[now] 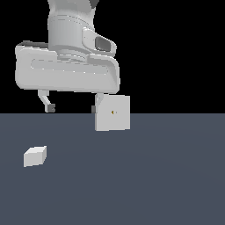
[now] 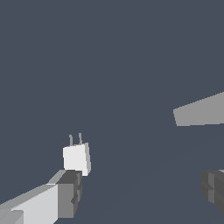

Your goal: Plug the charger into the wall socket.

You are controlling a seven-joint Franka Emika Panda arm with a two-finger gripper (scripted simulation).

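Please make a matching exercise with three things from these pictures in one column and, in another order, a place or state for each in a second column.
Things:
1. charger
2. wall socket
3. gripper

States:
A. open, above the floor, holding nothing
B. lying on the floor, at the exterior view's left
C. standing upright, a small dot at its centre

Pairs: 1-B, 2-C, 3-A
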